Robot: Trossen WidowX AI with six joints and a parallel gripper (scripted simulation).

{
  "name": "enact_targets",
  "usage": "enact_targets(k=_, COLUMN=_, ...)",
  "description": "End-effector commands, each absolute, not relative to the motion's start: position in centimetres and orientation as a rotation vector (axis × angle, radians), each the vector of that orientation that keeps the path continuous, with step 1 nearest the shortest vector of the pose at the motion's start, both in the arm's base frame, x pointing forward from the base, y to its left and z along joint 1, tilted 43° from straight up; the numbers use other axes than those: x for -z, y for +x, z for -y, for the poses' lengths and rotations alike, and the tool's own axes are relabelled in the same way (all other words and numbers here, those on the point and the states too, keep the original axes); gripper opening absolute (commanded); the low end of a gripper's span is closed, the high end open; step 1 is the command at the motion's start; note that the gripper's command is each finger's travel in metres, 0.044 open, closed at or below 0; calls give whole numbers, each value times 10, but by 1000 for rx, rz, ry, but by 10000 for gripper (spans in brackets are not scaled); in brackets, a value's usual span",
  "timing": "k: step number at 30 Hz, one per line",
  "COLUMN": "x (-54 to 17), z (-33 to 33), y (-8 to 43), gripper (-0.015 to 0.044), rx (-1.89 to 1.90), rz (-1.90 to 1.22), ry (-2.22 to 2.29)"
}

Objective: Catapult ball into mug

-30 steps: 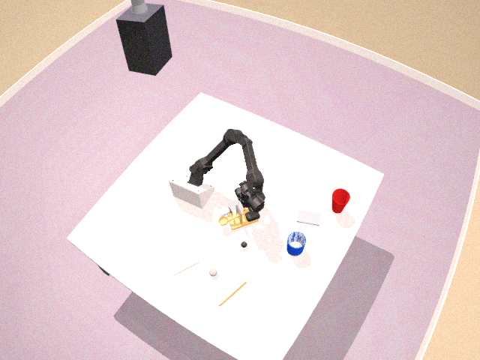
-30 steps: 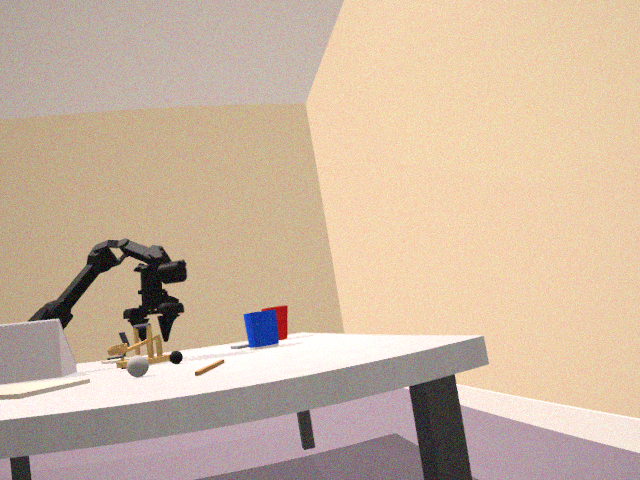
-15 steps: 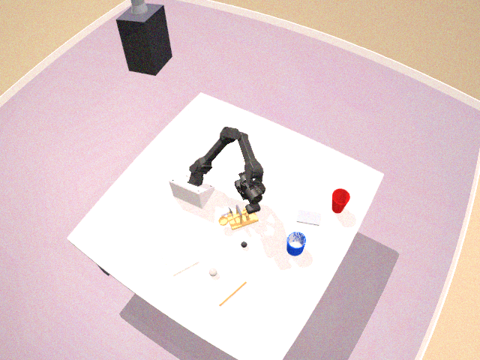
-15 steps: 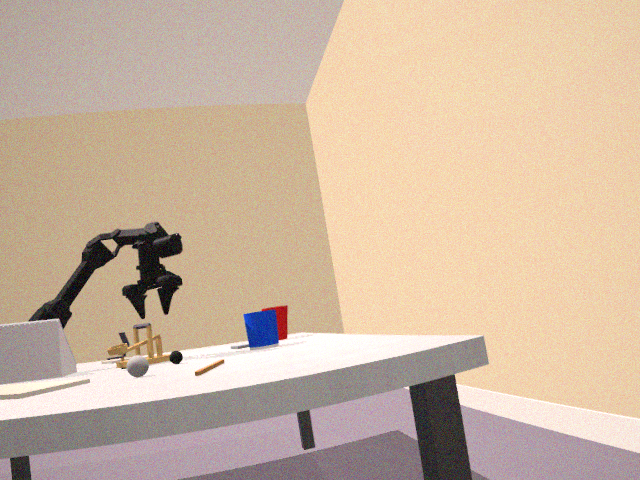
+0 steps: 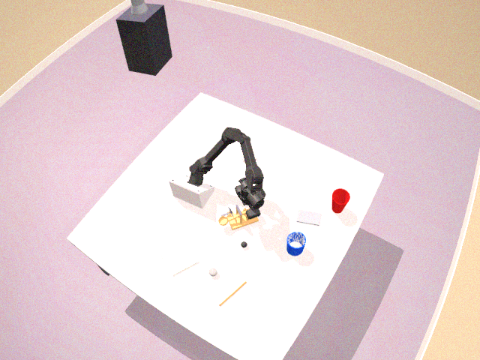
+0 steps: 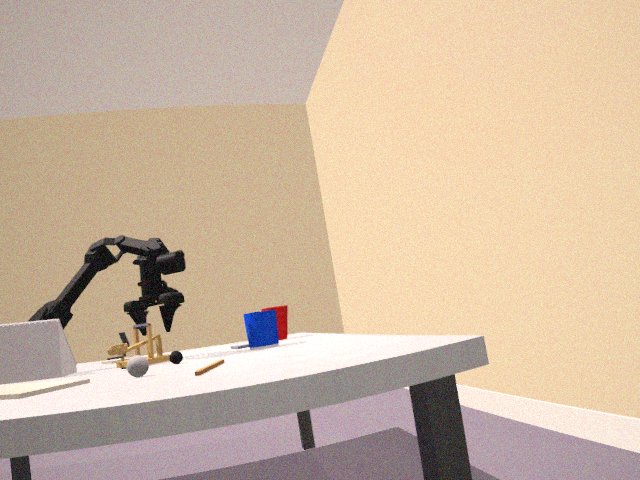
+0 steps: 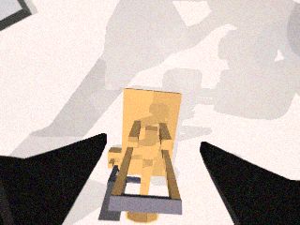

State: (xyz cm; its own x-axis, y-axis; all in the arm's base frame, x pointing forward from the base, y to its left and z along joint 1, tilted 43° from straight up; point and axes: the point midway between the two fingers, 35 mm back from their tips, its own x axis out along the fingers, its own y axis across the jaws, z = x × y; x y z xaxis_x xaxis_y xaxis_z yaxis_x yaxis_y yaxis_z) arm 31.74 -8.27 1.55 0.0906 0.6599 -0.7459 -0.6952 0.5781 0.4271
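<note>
The wooden catapult (image 5: 244, 223) (image 6: 157, 342) (image 7: 136, 104) stands on the table, its spoon cup (image 5: 223, 220) (image 6: 117, 349) at the left end in the top view. Its long axis there points to the red-mug side of the blue mug (image 5: 295, 248) (image 6: 261, 329). A black ball (image 5: 244, 244) (image 6: 176, 357) and a larger pale ball (image 5: 212, 272) (image 6: 138, 366) lie on the table, outside the catapult. My gripper (image 6: 156, 331) (image 7: 154, 142) is open and empty, pointing down above the catapult, with its fingers apart to either side of the frame in the wrist view. The cup is cut off there.
A red mug (image 5: 340, 201) (image 6: 282, 323) stands beyond the blue one. A flat grey block (image 5: 309, 217) (image 7: 8, 13) lies near both mugs. An orange stick (image 5: 232, 294) (image 6: 209, 367) and a pale strip (image 5: 186, 269) lie near the balls. A white box (image 5: 190, 194) (image 6: 31, 348) is by the arm's base.
</note>
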Motion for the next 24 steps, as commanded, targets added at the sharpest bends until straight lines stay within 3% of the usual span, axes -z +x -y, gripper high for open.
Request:
enact_targets(k=1, x=-9, z=76, y=317, gripper=440, rx=-1015, rz=-1088, ry=-29)
enact_targets(k=24, x=18, z=50, y=319, gripper=440, rx=-1016, rz=-1087, ry=-28)
